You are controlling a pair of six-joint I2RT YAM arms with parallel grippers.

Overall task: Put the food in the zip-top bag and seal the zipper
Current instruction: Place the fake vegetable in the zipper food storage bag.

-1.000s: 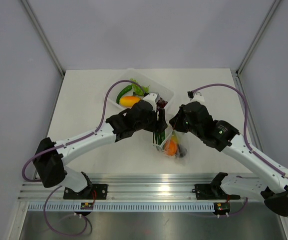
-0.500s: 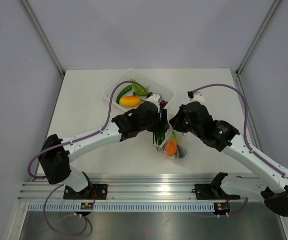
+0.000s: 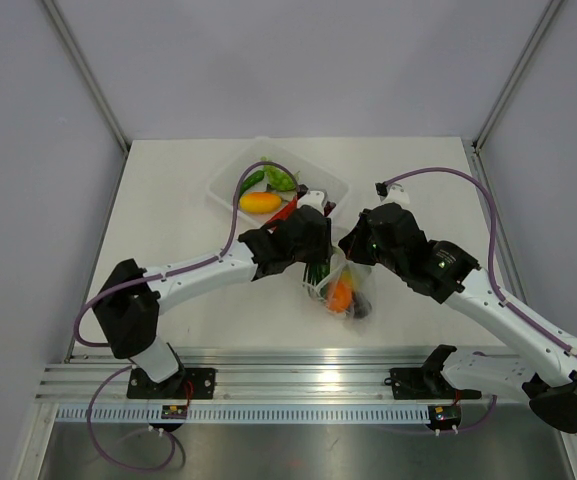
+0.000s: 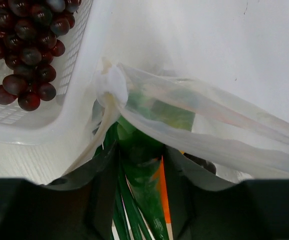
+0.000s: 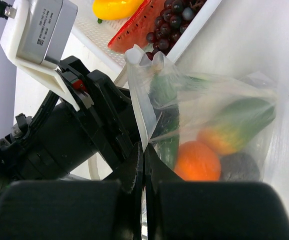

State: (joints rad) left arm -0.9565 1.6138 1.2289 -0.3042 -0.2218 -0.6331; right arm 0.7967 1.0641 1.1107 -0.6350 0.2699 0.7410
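The clear zip-top bag [image 3: 353,283] lies in front of the tray, its mouth held up. My right gripper [image 3: 351,258] is shut on the bag's mouth edge, seen pinched in the right wrist view [image 5: 144,147]. The zipper strip [image 5: 139,107] runs up from the pinch. In the bag [image 5: 209,97] are an orange [image 5: 197,161], a yellow-green piece [image 5: 234,125] and a dark round fruit [image 5: 240,167]. My left gripper [image 3: 318,263] is closing on the thick green vegetable [image 4: 134,195], its tip inside the bag mouth [image 4: 199,130].
The white tray [image 3: 328,185] behind the bag holds a green pepper [image 3: 279,179], a yellow-orange piece [image 3: 260,202], a red watermelon slice [image 5: 136,27] and dark grapes [image 4: 26,50]. Both arms crowd together at the bag. Grey walls stand left and right.
My left gripper has moved down at the bag mouth, closing on the thick green vegetable there. The tray's contents are more exposed. My right gripper has held its pinch in place.
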